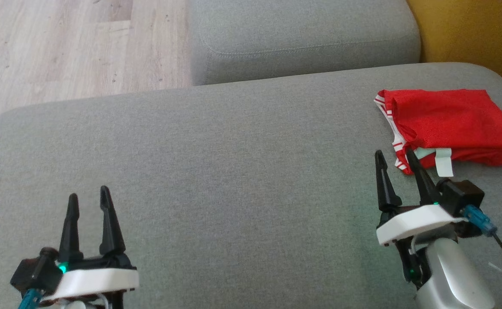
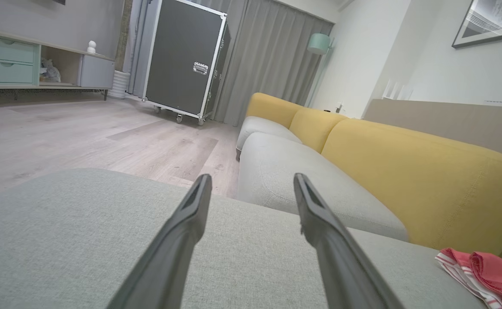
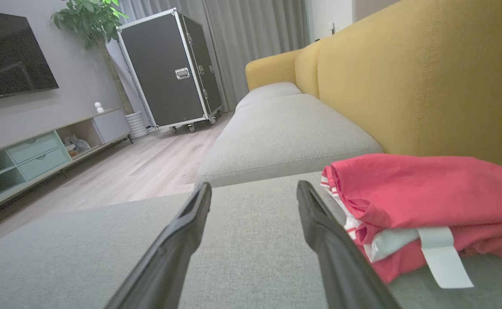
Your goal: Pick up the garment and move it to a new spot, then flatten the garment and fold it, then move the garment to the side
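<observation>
We note the garment [image 1: 452,124], red with white-striped trim, lying folded in a compact stack at 2 o'clock on the grey sofa seat [image 1: 242,163], close to the yellow backrest [image 3: 427,77]. We judge pick-up, flattening, folding and the move aside done, with little or nothing left. Left gripper [image 1: 89,192] at 7 o'clock: jaws wide, empty. Right gripper [image 1: 394,151] at 4 o'clock: jaws wide, empty, tips just beside the garment's near corner.

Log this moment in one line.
garment: folded, right side of cushion | left tool: open, empty | right tool: open, beside garment
</observation>
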